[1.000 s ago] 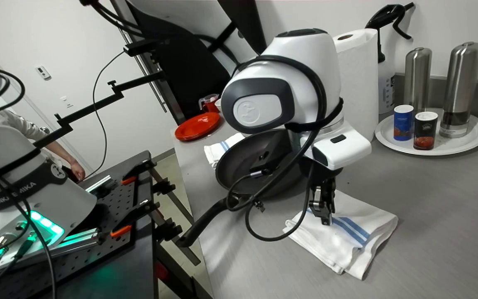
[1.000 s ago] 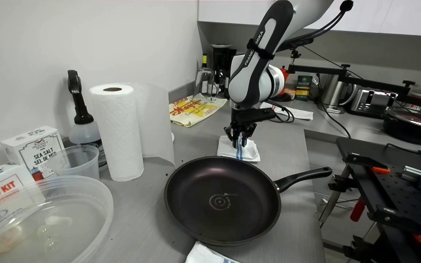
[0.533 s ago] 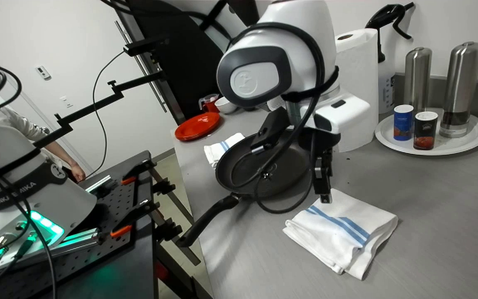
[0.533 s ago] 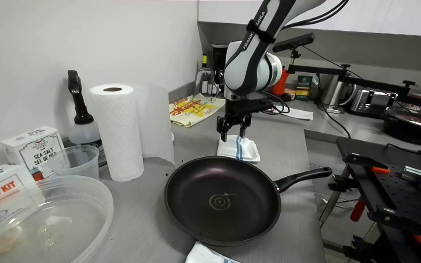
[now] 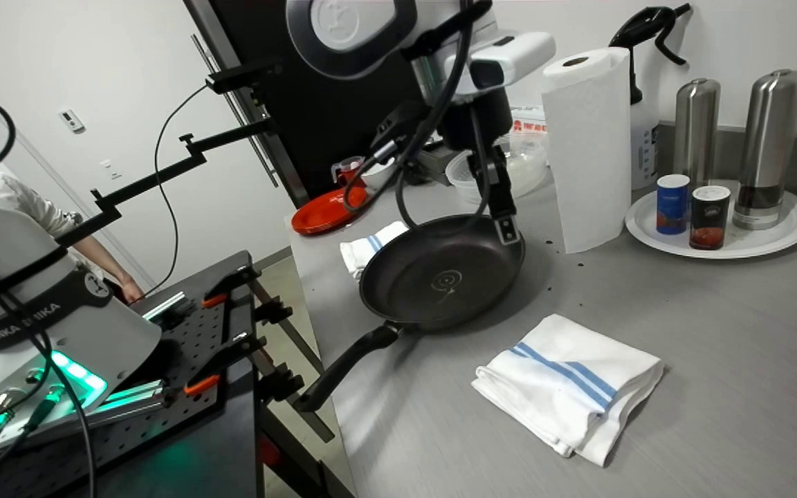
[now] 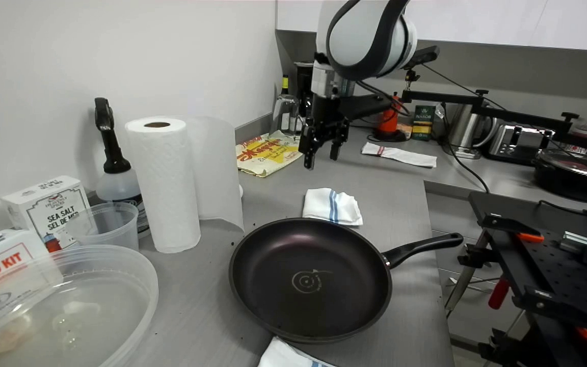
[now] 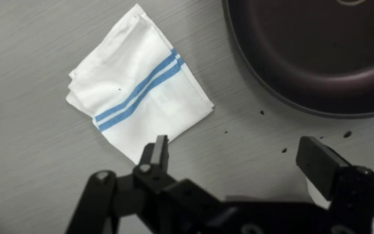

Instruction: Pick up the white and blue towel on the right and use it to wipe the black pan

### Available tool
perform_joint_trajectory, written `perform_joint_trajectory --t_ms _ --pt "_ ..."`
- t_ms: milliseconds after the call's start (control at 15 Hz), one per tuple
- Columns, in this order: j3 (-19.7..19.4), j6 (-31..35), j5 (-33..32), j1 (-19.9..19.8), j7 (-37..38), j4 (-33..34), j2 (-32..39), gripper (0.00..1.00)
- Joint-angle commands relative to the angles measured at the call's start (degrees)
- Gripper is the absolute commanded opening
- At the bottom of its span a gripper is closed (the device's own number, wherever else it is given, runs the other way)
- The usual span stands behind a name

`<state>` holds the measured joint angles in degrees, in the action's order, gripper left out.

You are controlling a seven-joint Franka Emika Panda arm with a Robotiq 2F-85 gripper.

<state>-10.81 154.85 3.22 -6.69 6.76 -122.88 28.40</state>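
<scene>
Pan (image 5: 440, 277): black, round, long-handled, open side up. Towel (image 5: 568, 387): white, two blue stripes, folded, lying flat; in an exterior view, near right, apart from pan.

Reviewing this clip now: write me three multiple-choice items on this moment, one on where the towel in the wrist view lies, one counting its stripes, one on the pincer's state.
1. In the wrist view, the towel lies:
A) on the counter, apart from the pan
B) inside the pan
C) underneath the pan

2. How many blue stripes cross it there?
A) none
B) four
C) two

3. The pincer is:
A) shut on the towel
B) open
C) shut on the pan

1 A: the wrist view shows bare counter between towel and pan.
2 C: two blue stripes run side by side across the white towel.
3 B: its fingers stand wide apart, gripping nothing.
</scene>
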Motion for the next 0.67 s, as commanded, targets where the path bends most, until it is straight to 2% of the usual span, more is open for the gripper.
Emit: perform_joint_trajectory --t_ms 0,200,267,400,600 --pt "0.1 -1.9 -3.8 1.8 -1.9 -9.7 -11.3 1.0" --pt "2.3 -6.5 -3.0 0.9 -5.4 -14.7 -18.1 1.0" --pt "1.7 -4.1 -2.8 1.0 -2.6 -9.5 -11.8 1.0" --pt "1.9 -4.5 -2.8 0.9 -2.9 -10.5 -13.6 1.0" --pt "1.8 -4.4 -2.7 0.7 -2.9 -10.1 -12.6 1.0"
